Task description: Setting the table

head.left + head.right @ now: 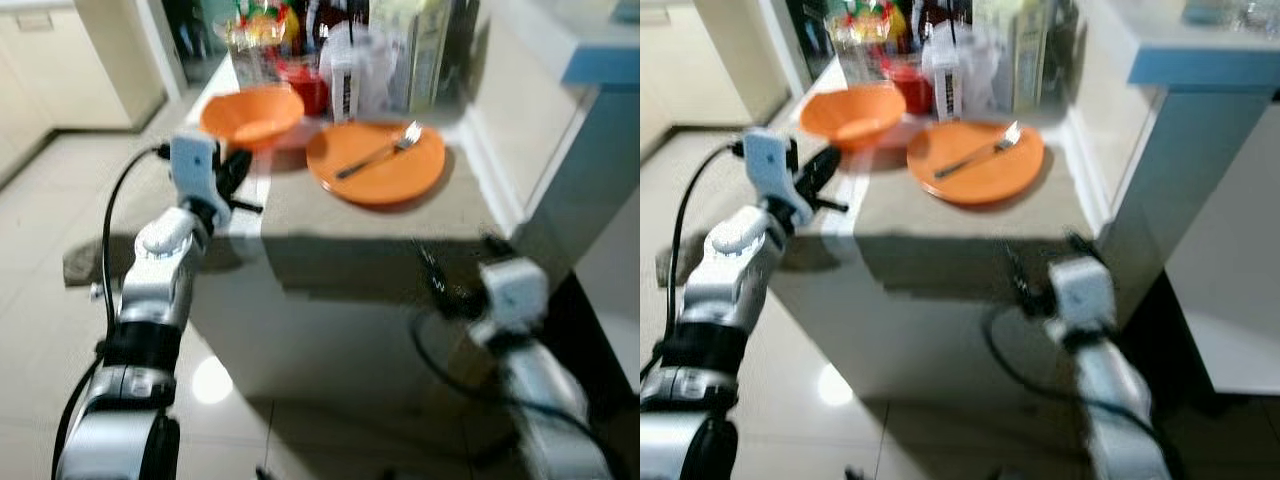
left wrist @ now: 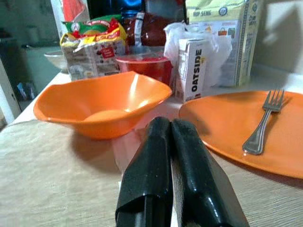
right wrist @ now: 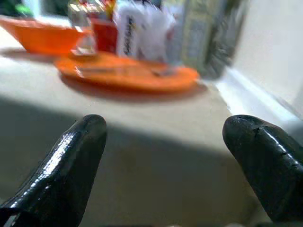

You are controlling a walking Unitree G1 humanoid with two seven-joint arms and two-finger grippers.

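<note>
An orange plate [image 1: 378,163] lies on the beige counter [image 1: 300,215] with a silver fork [image 1: 380,152] across it. An orange bowl [image 1: 252,115] stands to its left. My left gripper [image 1: 235,172] hovers at the counter's left edge just in front of the bowl [image 2: 102,101], its black fingers [image 2: 156,161] pressed shut on nothing. My right gripper [image 1: 440,275] hovers at the counter's front edge, open, its fingers [image 3: 71,156] wide apart and pointing toward the plate [image 3: 128,73].
Groceries crowd the back of the counter: an Oatside carton [image 2: 193,68], a red tub [image 2: 144,66], snack bags [image 2: 90,40] and a tall paper bag [image 2: 222,33]. A white wall ledge with blue trim [image 1: 600,60] bounds the right. Tiled floor [image 1: 40,260] lies to the left.
</note>
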